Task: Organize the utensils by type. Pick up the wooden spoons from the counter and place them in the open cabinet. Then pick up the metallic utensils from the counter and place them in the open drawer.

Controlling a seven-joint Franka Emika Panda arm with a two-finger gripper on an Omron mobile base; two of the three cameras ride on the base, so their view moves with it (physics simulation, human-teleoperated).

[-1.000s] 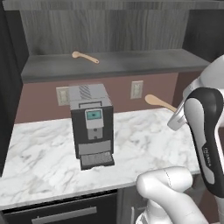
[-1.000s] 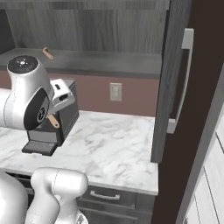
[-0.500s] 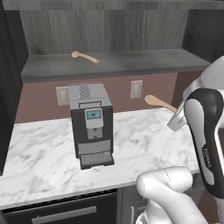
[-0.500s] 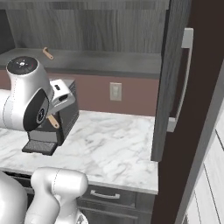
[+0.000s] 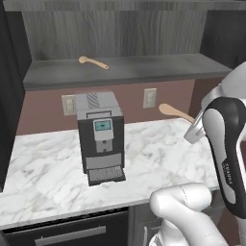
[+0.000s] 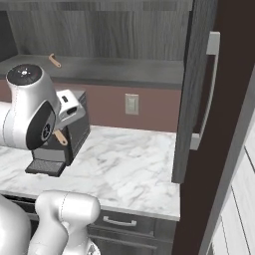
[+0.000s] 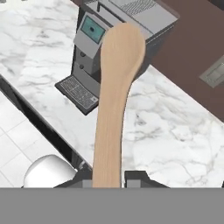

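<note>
Wooden spoon (image 7: 114, 100) is clenched by its handle in our end effector (image 7: 109, 177), raised above the desk (image 5: 158, 153) for transfer to the cabinet shelf (image 5: 144, 67), where another spoon (image 5: 92, 62) lies.

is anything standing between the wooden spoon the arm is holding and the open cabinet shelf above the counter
Nothing visible does. The gripper holds the wooden spoon right of the coffee machine; the cabinet shelf is open-fronted, with another spoon lying at its left.

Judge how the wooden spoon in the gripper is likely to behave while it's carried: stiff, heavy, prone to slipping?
The wooden spoon looks straight and solid, so probably stiff. Slim build suggests it's light. The gripper pinches it partway along the handle, with the bowl far out, so it may pivot or slip if bumped.
</note>
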